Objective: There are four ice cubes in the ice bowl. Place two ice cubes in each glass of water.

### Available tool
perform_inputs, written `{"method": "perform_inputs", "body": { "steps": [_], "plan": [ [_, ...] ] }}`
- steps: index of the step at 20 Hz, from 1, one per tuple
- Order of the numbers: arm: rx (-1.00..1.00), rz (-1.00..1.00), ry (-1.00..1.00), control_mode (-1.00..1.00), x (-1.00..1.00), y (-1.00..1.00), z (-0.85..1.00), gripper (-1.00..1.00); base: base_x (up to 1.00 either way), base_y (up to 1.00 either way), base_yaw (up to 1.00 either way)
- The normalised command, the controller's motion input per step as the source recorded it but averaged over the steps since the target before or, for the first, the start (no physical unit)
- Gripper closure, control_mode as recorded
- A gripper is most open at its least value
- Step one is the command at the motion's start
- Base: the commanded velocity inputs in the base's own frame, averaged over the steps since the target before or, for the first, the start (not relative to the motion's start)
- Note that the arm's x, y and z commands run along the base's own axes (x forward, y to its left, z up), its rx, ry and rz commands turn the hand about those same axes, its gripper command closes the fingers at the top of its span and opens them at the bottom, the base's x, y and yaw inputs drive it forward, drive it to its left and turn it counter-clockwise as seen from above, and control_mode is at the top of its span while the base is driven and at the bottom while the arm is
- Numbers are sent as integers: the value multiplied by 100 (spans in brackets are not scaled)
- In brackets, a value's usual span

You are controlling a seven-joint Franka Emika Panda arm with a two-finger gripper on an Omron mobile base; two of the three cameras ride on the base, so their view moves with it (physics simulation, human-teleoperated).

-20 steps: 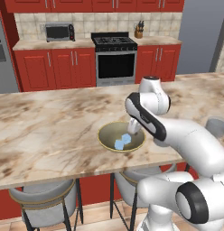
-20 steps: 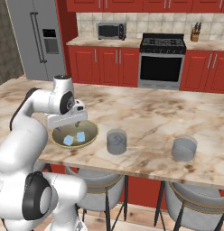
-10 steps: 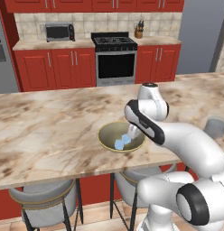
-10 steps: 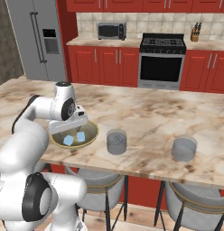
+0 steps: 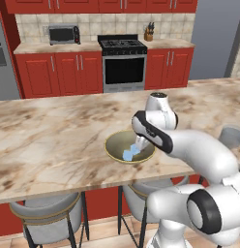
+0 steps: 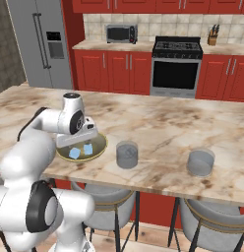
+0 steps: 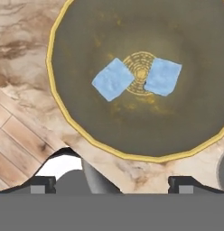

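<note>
The ice bowl [image 5: 108, 145] [image 6: 103, 144] [image 7: 53, 76], olive-grey with a gold rim, sits near the counter's front edge. Two ice cubes lie in its middle, one [image 7: 113, 79] [image 6: 74, 153] beside the other [image 7: 163, 76] [image 6: 88, 147]; in the left base view they [image 5: 127, 155] show just under the hand. My gripper [image 5: 140, 143] [image 6: 78, 143] [image 7: 111, 185] hangs low over the bowl, open, with nothing between its fingers. One glass of water [image 6: 127, 154] stands just right of the bowl, the other glass [image 6: 200, 163] [image 5: 232, 137] farther right.
The marble counter's front edge [image 6: 143, 184] runs just below the bowl, with grey stools [image 6: 106, 204] [image 5: 47, 220] under it and wood floor [image 7: 14, 140] beyond. Red cabinets and a stove [image 6: 175, 69] line the back wall.
The hand has come down closer to the bowl and its cubes. The bowl, cubes and glasses lie where they were.
</note>
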Motion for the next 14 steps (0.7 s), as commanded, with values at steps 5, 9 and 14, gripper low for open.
{"method": "perform_inputs", "body": {
  "steps": [5,9,14],
  "plan": [
    [0,-6,0,-100,30,7,-19,-100,0,0,0],
    [0,-6,0,-100,32,11,-23,-100,0,0,0],
    [0,-4,0,-100,29,2,-24,-100,0,0,0]
  ]
}}
